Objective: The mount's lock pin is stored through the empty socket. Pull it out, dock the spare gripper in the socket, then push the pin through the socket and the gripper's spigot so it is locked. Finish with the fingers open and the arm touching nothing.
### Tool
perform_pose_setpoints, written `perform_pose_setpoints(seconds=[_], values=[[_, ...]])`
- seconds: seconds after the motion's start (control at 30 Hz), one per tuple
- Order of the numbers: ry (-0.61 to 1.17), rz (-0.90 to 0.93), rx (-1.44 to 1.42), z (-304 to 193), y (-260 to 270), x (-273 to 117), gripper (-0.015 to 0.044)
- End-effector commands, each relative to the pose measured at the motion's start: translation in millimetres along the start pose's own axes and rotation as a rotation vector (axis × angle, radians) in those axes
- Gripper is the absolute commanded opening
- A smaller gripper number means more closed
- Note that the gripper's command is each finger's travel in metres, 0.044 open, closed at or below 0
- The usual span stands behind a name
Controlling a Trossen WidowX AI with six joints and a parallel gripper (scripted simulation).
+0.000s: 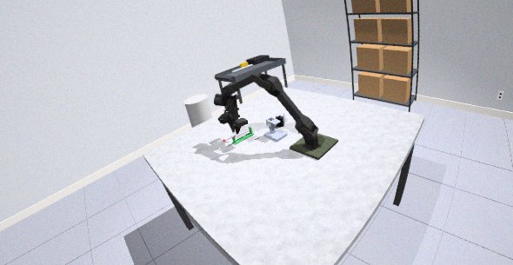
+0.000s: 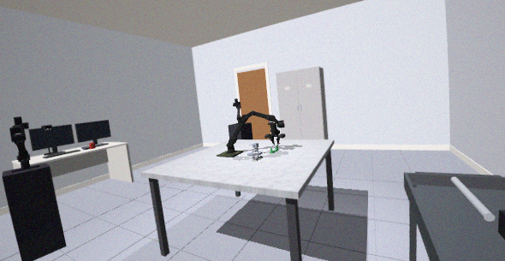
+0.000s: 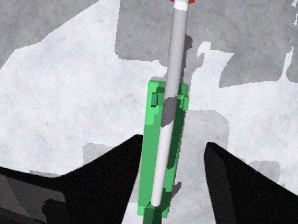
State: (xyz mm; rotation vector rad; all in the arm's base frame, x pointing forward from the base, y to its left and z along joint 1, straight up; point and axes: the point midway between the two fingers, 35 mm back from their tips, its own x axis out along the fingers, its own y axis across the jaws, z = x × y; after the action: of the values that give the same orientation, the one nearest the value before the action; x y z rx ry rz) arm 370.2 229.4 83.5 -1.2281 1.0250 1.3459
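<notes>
The lock pin [image 3: 173,65] [image 1: 223,141], a pale rod with a red head, lies lengthwise over the green rack [image 1: 243,139] [image 2: 274,151] [image 3: 149,155]. Its red end sticks out past the rack. My gripper [image 1: 237,132] [image 3: 174,145] points down over the rack. Its fingers are part open, one on each side of the pin, with gaps to it in the wrist view. The pale mount [image 1: 276,135] [image 2: 255,149] stands between the rack and the arm's base. A dark part, apparently the spare gripper [image 1: 281,120], is at its upper side; whether it is fully seated is too small to tell.
The arm's green base plate [image 1: 323,148] [image 2: 222,153] is on the table [image 1: 261,194]. A dark cart [image 1: 278,63] stands behind the table, with a white bin [image 1: 198,109] near it. A shelf rack with boxes [image 1: 383,59] stands farther back.
</notes>
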Motion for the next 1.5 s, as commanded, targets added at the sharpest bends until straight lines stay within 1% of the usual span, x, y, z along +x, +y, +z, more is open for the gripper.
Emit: perform_pose_setpoints(seconds=[0.0, 0.53, 1.47], values=[[0.010, 0.012, -0.003, -3, 2, 10, 0.0180], [0.010, 0.012, -0.003, -6, 5, 35, 0.0180], [0.010, 0.012, -0.003, -6, 5, 35, 0.0180]])
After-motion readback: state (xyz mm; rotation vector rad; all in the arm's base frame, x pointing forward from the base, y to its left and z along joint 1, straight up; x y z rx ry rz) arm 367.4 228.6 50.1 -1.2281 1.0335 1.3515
